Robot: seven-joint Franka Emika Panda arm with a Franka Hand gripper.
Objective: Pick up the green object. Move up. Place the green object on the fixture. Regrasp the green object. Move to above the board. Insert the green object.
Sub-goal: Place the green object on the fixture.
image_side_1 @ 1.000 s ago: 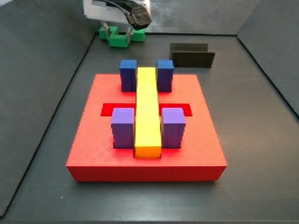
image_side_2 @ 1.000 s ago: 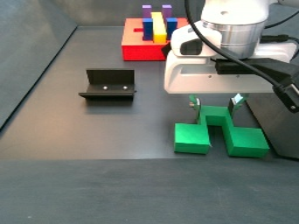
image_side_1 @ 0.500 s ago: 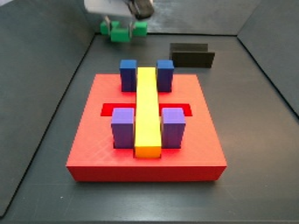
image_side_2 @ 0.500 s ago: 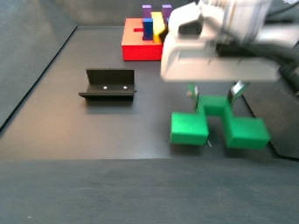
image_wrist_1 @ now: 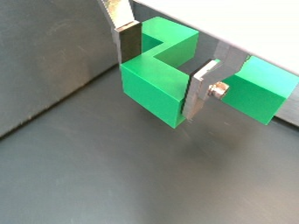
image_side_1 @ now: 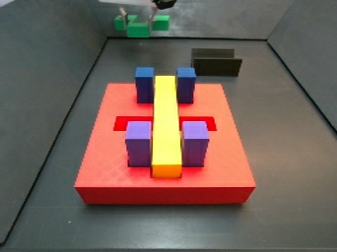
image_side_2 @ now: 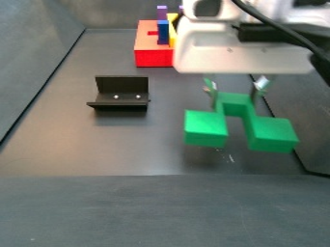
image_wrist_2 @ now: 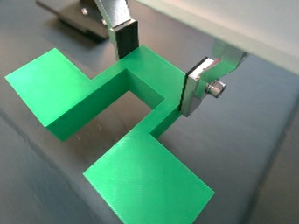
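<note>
One green object [image_side_2: 238,128] is shown clamped by its raised middle between the two silver fingers [image_wrist_2: 201,87] of the single gripper [image_side_2: 236,89], and it is held clear of the floor, well apart from the board [image_side_1: 165,177] at the far end of the enclosure (a faint shadow lies beneath it). Near the board, to one side, one black fixture [image_side_2: 120,94] is seen standing unoccupied. On the board itself one long yellow bar [image_side_1: 166,123], two blue blocks [image_side_1: 145,83] and two purple blocks [image_side_1: 140,144] are counted.
</note>
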